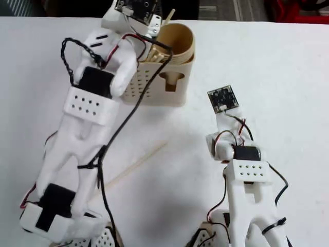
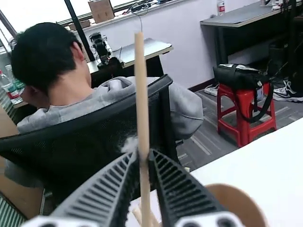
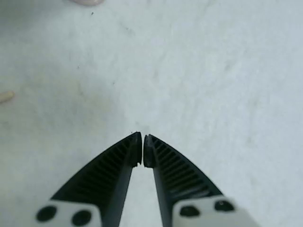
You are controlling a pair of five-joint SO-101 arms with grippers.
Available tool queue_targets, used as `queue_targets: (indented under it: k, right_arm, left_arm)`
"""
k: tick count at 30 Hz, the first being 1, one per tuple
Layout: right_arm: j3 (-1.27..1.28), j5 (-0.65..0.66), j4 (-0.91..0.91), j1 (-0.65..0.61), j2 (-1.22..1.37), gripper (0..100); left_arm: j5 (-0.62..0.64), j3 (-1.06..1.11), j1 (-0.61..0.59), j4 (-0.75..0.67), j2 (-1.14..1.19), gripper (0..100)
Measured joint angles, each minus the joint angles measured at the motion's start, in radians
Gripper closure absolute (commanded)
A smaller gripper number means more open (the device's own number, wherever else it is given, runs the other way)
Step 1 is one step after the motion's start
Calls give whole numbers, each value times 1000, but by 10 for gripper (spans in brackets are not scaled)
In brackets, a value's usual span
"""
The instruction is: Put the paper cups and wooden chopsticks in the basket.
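A cream basket [image 1: 175, 87] stands at the back of the table with a paper cup [image 1: 180, 38] and several wooden chopsticks [image 1: 154, 52] inside. My left gripper [image 2: 140, 156] is over the basket, shut on one chopstick [image 2: 139, 85] that points straight out past its fingertips; the cup's rim [image 2: 236, 196] is just below. In the high view the end of that held chopstick [image 1: 170, 14] sticks out beside the left wrist. Another chopstick [image 1: 139, 162] lies flat on the table between the arms. My right gripper [image 3: 142, 144] is shut on nothing, low over the bare tabletop.
The white table [image 1: 277, 67] is open to the right of the basket. The left arm [image 1: 87, 118] stretches diagonally from the front left to the basket. A chopstick end [image 3: 5, 97] shows at the edge of the right wrist view.
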Motion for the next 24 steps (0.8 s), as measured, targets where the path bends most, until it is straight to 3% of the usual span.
queue_targets:
  k: [6,19,24]
  right_arm:
    - [0,2,0,0,0,974]
    - [0,2,0,5,0,974]
    - [0,2,0,9,0,974]
  left_arm:
    - [25,0,-17,140,-28,878]
    - [25,0,-17,786,-229,876]
    - [25,55,-17,918,-232,870]
